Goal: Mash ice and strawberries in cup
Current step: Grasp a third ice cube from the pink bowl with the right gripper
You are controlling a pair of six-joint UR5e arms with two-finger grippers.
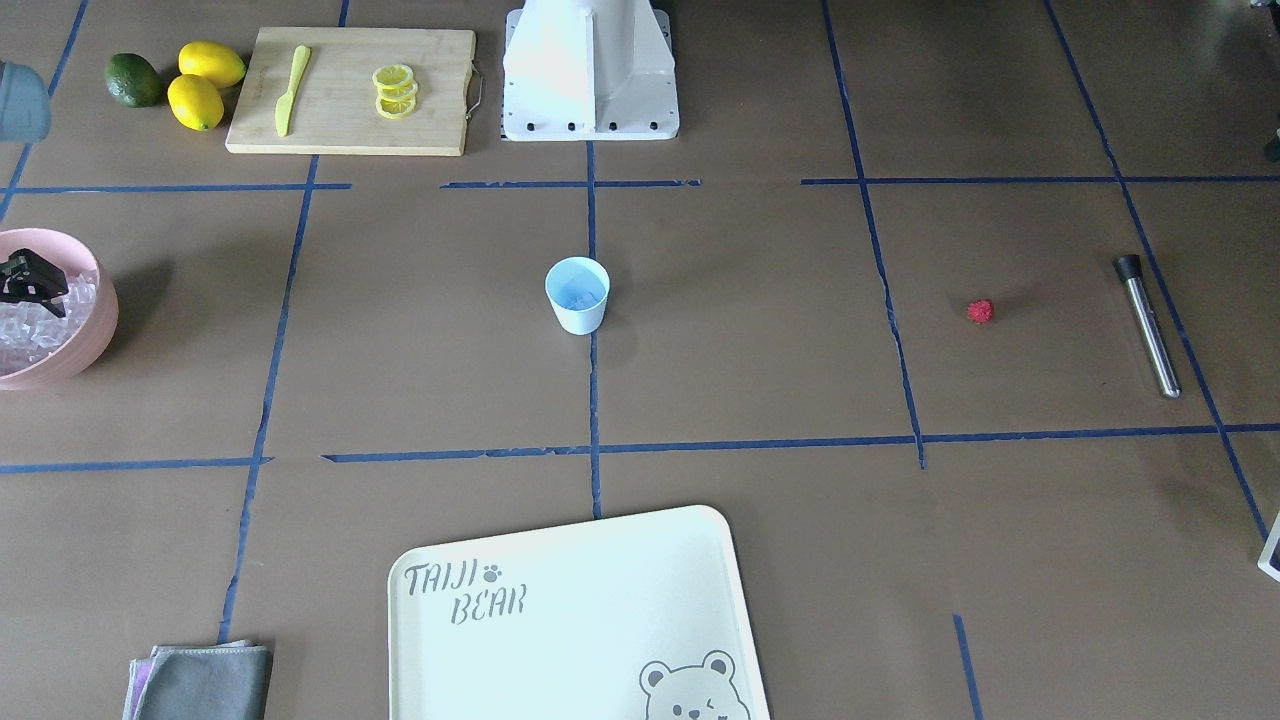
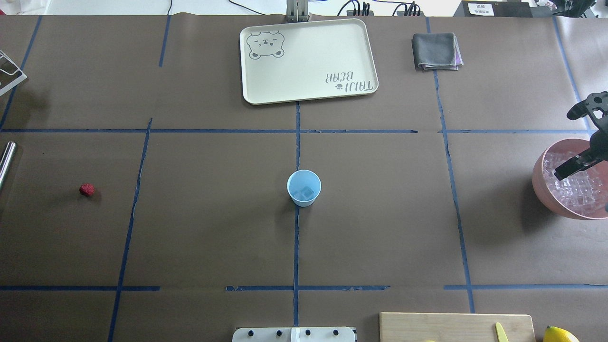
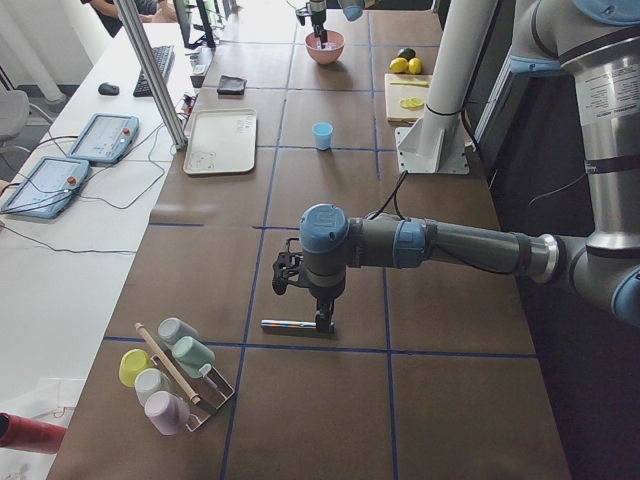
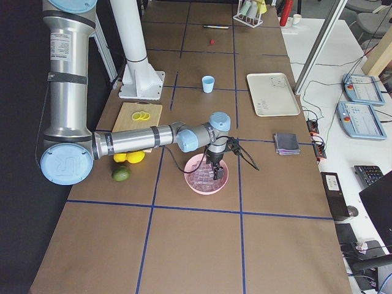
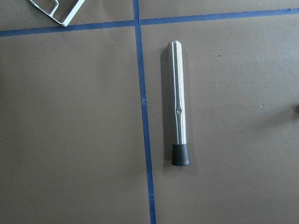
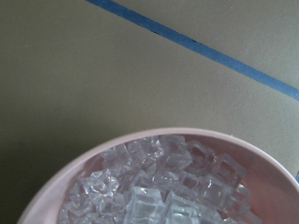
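- Where writing can be read, it sits on the cream tray (image 1: 600,560): "TAIJI BEAR" in grey letters with a paw print, and a winking bear face in one corner.
- Brown paper covers the table (image 1: 750,330), and blue tape (image 1: 593,230) marks it into large squares.
- At the table's middle the cup (image 1: 577,295) stands upright on a tape line, with ice (image 2: 306,192) in its bottom.
- On the robot's left side the strawberry (image 1: 981,311) lies alone on the paper, well apart from the cup and near a steel muddler (image 5: 178,116).
- More clear cubes fill the pink bowl (image 6: 187,132) on the robot's right; the right gripper (image 2: 570,168) hangs low over them, and I cannot tell whether its fingers are spread or pressed together.
- Just above the muddler hovers the left gripper (image 3: 318,318); its fingers' state cannot be told.
- Alongside the table runs a white desk (image 3: 60,250) with two pendants (image 3: 105,137) and a keyboard (image 3: 155,70).
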